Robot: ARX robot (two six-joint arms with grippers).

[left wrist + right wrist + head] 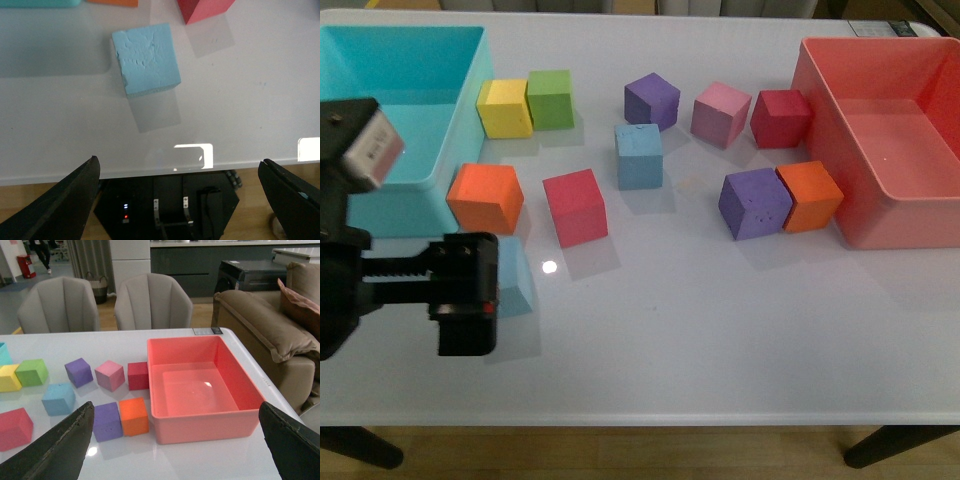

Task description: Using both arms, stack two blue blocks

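Sky-blue block (146, 57) lies beyond the wide-spread, empty left fingers (70, 200), orange cube (485, 197) and red cube (575, 205) close behind.

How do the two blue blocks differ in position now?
The far blue block sits mid-table among other cubes, fully visible; the near blue block sits nearer the table's front edge, partly hidden by the left arm. The open left gripper points at the near one only. Both rest flat, unheld.
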